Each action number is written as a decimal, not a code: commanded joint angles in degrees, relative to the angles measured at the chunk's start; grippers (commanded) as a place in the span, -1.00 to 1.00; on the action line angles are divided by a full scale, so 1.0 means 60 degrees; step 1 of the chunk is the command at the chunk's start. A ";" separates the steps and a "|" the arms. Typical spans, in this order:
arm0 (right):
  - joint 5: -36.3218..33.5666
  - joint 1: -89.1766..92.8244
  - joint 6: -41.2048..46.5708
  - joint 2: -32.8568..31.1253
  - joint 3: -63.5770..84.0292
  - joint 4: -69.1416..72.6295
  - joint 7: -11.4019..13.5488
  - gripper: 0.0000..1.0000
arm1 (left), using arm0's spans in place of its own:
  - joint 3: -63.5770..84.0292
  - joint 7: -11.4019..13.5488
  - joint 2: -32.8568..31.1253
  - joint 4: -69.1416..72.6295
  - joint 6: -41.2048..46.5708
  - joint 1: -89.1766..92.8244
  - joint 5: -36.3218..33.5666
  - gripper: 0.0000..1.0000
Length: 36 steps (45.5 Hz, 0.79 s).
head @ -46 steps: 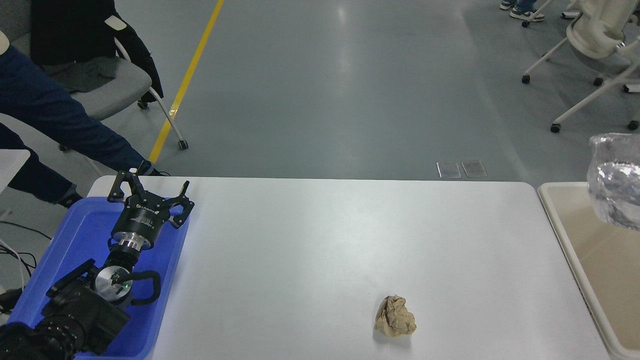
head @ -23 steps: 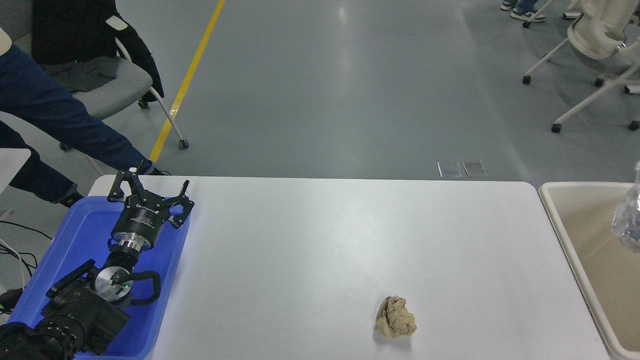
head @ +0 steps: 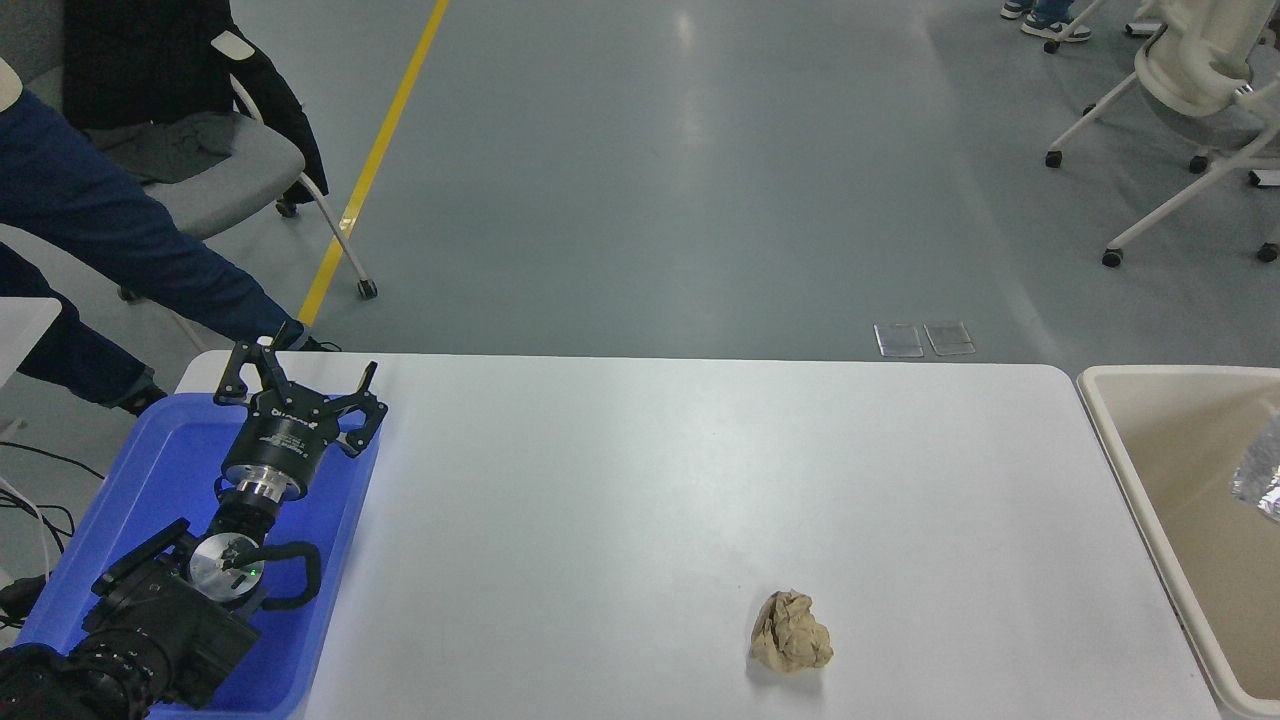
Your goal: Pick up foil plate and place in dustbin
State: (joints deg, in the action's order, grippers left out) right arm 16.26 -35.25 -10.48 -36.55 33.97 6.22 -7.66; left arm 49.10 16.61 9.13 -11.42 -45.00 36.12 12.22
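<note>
Only a sliver of the shiny silver foil plate [head: 1262, 468] shows at the picture's right edge, inside the outline of the cream-beige dustbin [head: 1130, 470]. I cannot tell whether it rests in the tub or hangs above it. No right arm or right gripper appears in the picture. My left gripper [head: 298, 374] is parked at the lower left over the blue tray, its fingers spread open and empty.
A crumpled brown paper ball [head: 791, 631] lies on the white table [head: 700, 480] near its front edge. A blue tray [head: 160, 470] sits under the left arm. A person's dark blue trouser leg [head: 110, 230] reaches toward the table's far left corner. Chairs stand on the floor beyond.
The foil plate has moved right and downward over the dustbin until only its edge remains in the picture. The left arm has stayed still.
</note>
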 commanded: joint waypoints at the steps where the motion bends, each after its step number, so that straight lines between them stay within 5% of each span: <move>1: -0.0001 0.0470 -0.0070 0.0408 -0.0257 -0.0671 0.0003 -1.00 | 0.0006 0.0000 0.0001 -0.0001 0.0000 0.0000 0.0000 1.00; 11: -0.0001 0.0441 -0.0085 0.0393 -0.0242 -0.0656 -0.0012 -1.00 | 0.0006 0.0000 0.0001 -0.0001 0.0000 0.0000 0.0000 1.00; 17: 0.0014 0.0353 -0.0465 0.0291 -0.0242 -0.0671 -0.0012 0.47 | -0.0009 0.0000 0.0001 -0.0001 0.0000 0.0014 0.0000 1.00; 19: -0.0001 0.0338 -0.0641 0.0291 -0.0242 -0.0656 -0.0026 0.80 | -0.0009 0.0000 0.0001 -0.0001 0.0000 0.0000 0.0000 1.00; 36: -0.0015 -0.0802 -0.0729 -0.0410 -0.0608 0.0747 -0.0012 1.00 | -0.0009 0.0000 0.0001 -0.0001 0.0000 0.0000 0.0000 1.00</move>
State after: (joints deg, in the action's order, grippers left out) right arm 16.28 -34.33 -14.56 -35.29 31.43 3.79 -7.74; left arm 49.06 16.61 9.13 -11.42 -45.00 36.12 12.21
